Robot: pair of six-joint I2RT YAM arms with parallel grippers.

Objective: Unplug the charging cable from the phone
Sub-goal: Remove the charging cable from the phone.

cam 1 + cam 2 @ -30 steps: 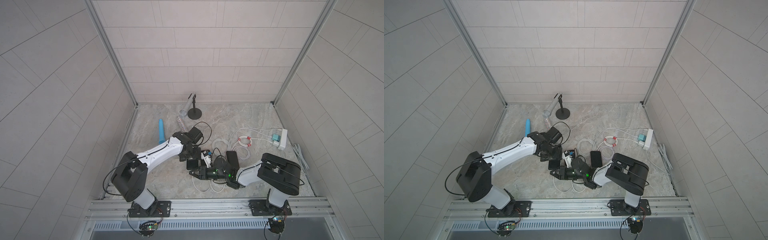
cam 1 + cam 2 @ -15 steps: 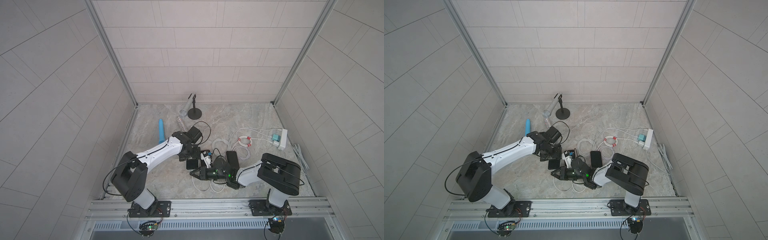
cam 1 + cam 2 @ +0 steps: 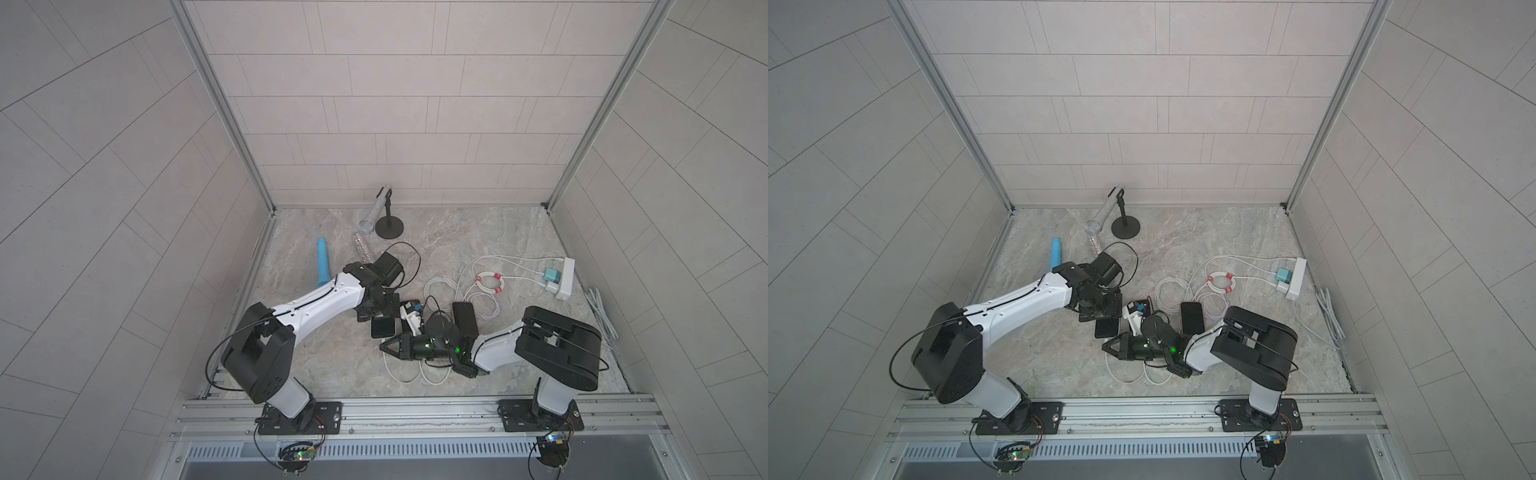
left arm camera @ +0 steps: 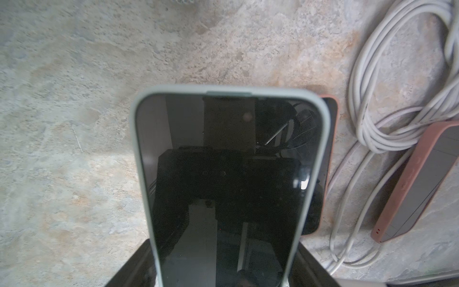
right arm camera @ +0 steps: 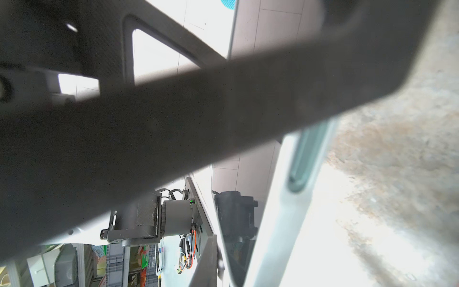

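The left gripper (image 3: 375,316) holds the phone (image 4: 223,174) tight by its sides. The right gripper (image 3: 388,346) lies low beside the phone, its jaws pressed together.

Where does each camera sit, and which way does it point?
Top views: twin eyes of one camera high above the front, looking down at the table; left arm, right arm, left hand and right hand all show.
Left wrist: on the left arm, looking along its hand at the phone it holds; only finger bases show.
Right wrist: on the right arm, low over the table, blurred; a dark finger crosses it.
Shared: top and left wrist views both show the phone and white cables.
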